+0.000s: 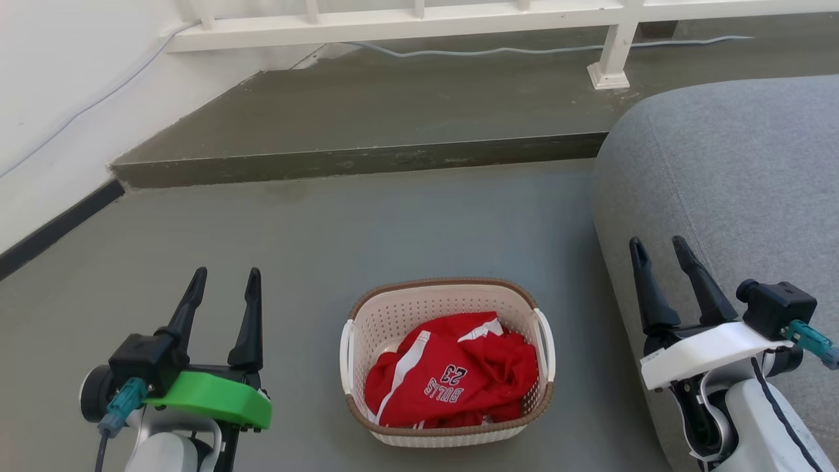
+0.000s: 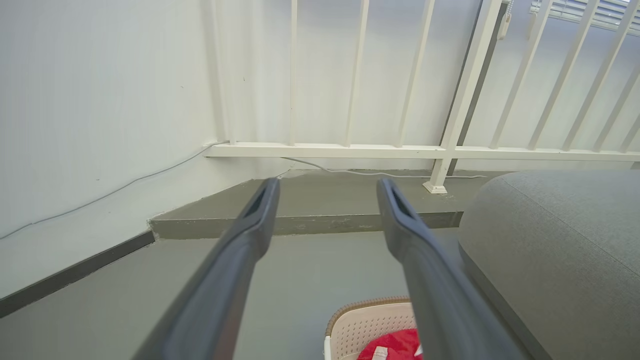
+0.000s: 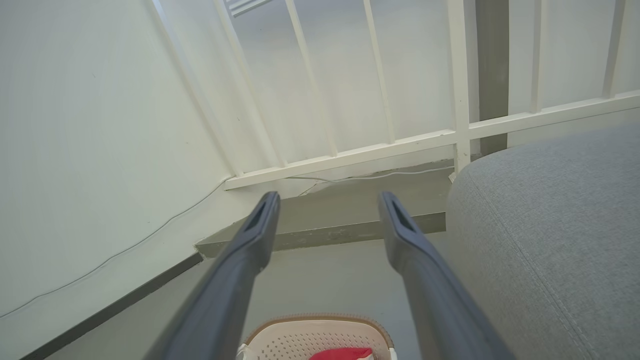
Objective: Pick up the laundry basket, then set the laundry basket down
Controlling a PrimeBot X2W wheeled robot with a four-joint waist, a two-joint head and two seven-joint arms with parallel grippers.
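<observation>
red jersey | grey sofa — right | white railing — back | cable on raised step

Grey floor with laundry basket

Our head camera: high, facing forward and down; floor spread ahead, laundry basket near bottom centre, close beneath us. Our left wrist camera: lower, shallower angle, sighting along left gripper toward railing and wall. Our right wrist camera: similar line along right gripper, rolled somewhat, railing slanting. All three views share: laundry basket, raised step, railing base, grey sofa.
</observation>
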